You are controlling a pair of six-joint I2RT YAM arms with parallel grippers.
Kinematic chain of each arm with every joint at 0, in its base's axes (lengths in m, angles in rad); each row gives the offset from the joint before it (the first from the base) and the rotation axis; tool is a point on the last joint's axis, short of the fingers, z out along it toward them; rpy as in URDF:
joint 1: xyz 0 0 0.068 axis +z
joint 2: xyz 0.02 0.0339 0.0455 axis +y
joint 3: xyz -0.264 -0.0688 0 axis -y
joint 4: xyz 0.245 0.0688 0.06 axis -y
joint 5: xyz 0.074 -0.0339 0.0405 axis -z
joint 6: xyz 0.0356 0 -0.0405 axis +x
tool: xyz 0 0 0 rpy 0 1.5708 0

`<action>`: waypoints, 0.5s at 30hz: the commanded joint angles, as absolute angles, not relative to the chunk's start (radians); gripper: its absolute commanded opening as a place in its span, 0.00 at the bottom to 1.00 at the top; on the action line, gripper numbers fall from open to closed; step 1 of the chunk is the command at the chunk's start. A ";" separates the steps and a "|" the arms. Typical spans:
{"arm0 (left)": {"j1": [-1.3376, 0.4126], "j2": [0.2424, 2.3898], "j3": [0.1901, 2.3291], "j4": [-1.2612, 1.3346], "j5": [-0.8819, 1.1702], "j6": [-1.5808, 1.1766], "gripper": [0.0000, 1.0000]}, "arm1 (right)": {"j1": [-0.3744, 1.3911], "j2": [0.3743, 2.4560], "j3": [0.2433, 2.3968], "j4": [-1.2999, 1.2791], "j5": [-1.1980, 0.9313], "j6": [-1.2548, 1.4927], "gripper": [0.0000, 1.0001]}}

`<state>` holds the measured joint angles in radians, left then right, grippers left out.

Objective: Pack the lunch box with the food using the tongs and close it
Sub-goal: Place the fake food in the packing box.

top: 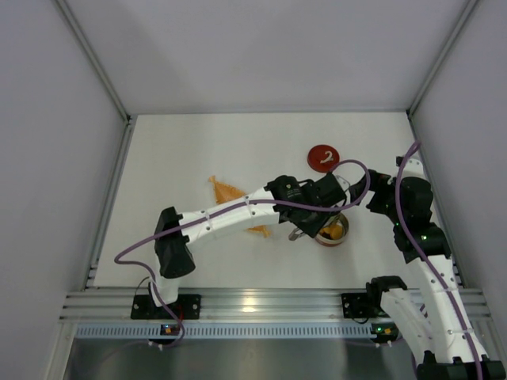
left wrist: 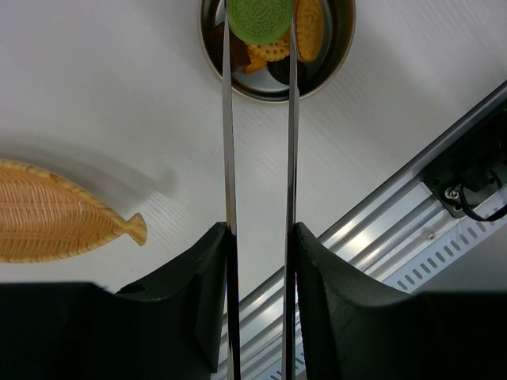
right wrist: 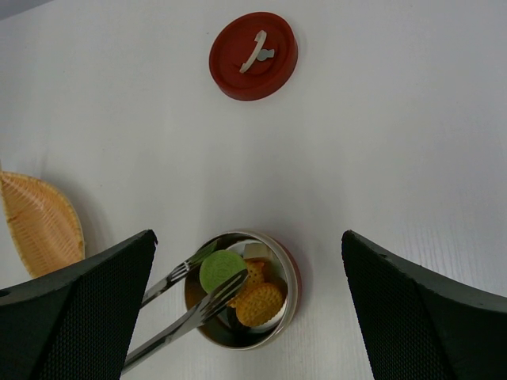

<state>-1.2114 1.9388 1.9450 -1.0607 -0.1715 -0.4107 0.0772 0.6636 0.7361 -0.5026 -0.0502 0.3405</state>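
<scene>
Left claw [left wrist: 260,245]: pinching the tongs [left wrist: 229,158], one black finger pressed against the outside of each slim arm.
Tongs: two silver arms running nearly parallel, away from the claw and out over the lunch box tin [left wrist: 326,75]; forked tips visible from the right wrist view.
Green disc [left wrist: 258,17]: round, ridged, gripped between the tong tips, at the tin's mouth above the other pieces.
Lunch box tin: shiny steel with a reddish rim, upright and uncovered on the white bench [right wrist: 396,119], under the tips of the tongs.
Food in the tin: tan and orange biscuit pieces [right wrist: 260,302], a pale piece at the far wall, something dark beneath; packed close together.
Right claw: spread wide, holding nothing, hovering to the right of the tin with one finger at each side of the view.
Lid [right wrist: 252,57]: red, round, flat on the bench with its white squiggle up, well apart from the tin on the far side.
Woven dish [left wrist: 47,210]: orange, leaf-shaped with a small tail, lying on the bench left of the tin, apart from it.
</scene>
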 commanded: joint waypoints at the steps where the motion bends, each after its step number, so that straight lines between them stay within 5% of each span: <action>1: -1.213 1.944 1.980 -1.000 -0.173 -0.393 0.37 | 0.089 0.655 0.785 -0.502 -0.041 0.325 1.00; 15: -1.212 1.974 2.003 -1.015 -0.201 -0.382 0.47 | 0.089 0.661 0.792 -0.502 -0.043 0.322 0.99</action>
